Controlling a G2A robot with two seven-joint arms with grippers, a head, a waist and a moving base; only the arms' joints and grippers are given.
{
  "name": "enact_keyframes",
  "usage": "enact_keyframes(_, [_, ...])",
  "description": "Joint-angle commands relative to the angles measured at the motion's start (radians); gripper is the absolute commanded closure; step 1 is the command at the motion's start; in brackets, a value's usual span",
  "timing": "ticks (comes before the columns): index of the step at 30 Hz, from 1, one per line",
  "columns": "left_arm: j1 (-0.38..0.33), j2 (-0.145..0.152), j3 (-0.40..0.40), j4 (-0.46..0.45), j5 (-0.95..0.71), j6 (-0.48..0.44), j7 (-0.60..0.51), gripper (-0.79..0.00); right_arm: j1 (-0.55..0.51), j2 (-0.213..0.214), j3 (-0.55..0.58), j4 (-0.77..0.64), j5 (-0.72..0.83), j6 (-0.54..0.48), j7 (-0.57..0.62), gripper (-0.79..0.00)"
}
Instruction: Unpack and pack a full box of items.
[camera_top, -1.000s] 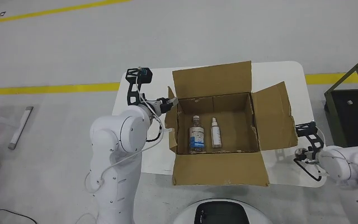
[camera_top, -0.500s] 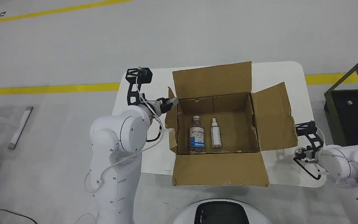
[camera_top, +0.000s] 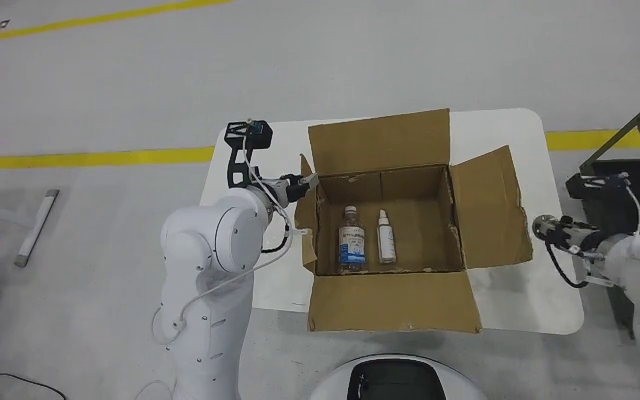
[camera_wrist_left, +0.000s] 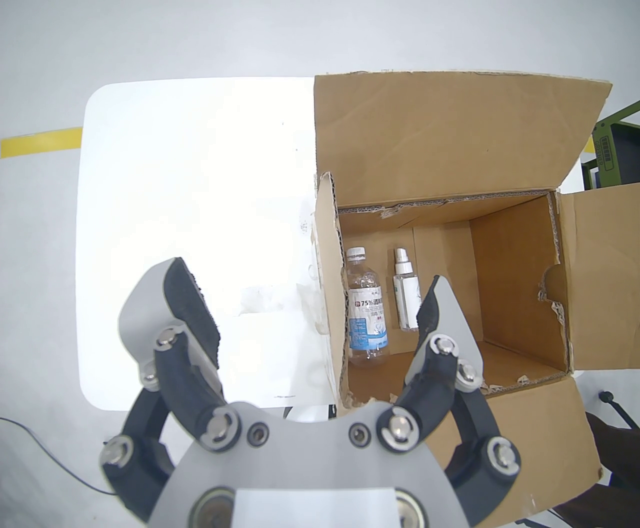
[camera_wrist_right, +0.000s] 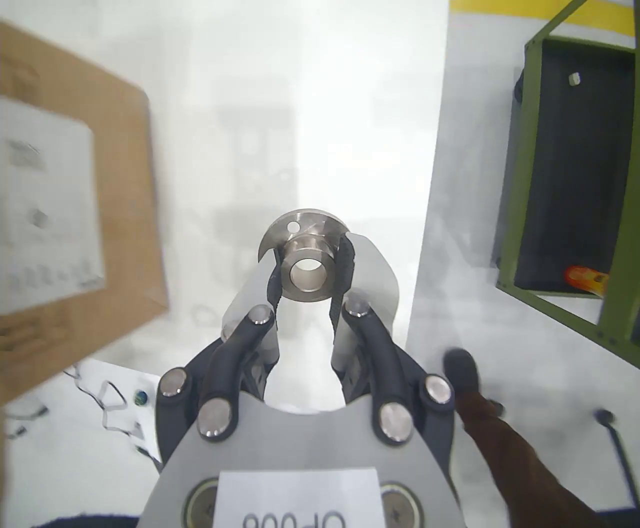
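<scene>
My right gripper (camera_wrist_right: 309, 260) is clamped on a flanged metal fitting (camera_wrist_right: 306, 275), its bore facing the wrist camera. In the top view it hangs at the 3 o'clock edge of the table (camera_top: 500, 130), outside the box (camera_top: 380, 140). The green-framed bin (camera_wrist_right: 510, 210) is near it, at about 2 o'clock. I judge the set-down turns on the box, a short swing inward, over it.

My left gripper (camera_top: 240, 152) hovers over the table at 10 o'clock from the box, jaws spread wide and holding nothing. Two things lie flat on the box floor, toward its 9 o'clock wall: a clear bottle (camera_top: 351, 240) and, just beside it, a spray bottle (camera_top: 386, 237). Their long axes run 12 to 6, caps toward 12. They lie at roughly 4 o'clock from the left gripper, which is the nearer one for them.
</scene>
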Motion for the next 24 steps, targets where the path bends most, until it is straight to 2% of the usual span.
enact_keyframes(1, [0.000,0.000,0.000,0.000,0.000,0.000,0.000,-0.785,-0.004,-0.009,0.041,-0.034,0.135,0.055,-0.115,0.000])
enact_keyframes(4, [0.000,0.000,0.000,0.000,0.000,0.000,0.000,-0.785,-0.007,-0.021,0.072,-0.080,0.308,0.070,-0.256,0.000])
enact_keyframes(7, [0.000,0.000,0.000,0.000,0.000,0.000,0.000,-0.785,-0.005,-0.031,0.066,-0.127,0.474,0.018,-0.360,0.000])
enact_keyframes(12, [0.000,0.000,0.000,0.000,0.000,0.000,0.000,-0.785,0.030,-0.030,-0.021,-0.154,0.582,-0.097,-0.353,0.000])
enact_keyframes(16, [0.000,0.000,0.000,0.000,0.000,0.000,0.000,-0.785,0.084,-0.023,-0.169,-0.128,0.494,-0.119,-0.294,0.000])
enact_keyframes(21, [0.000,0.000,0.000,0.000,0.000,0.000,0.000,-0.785,0.180,-0.020,-0.410,-0.036,0.197,-0.066,-0.228,0.000])
enact_keyframes(24, [0.000,0.000,0.000,0.000,0.000,0.000,0.000,-0.785,0.233,-0.026,-0.547,0.033,0.038,-0.002,-0.216,0.000])
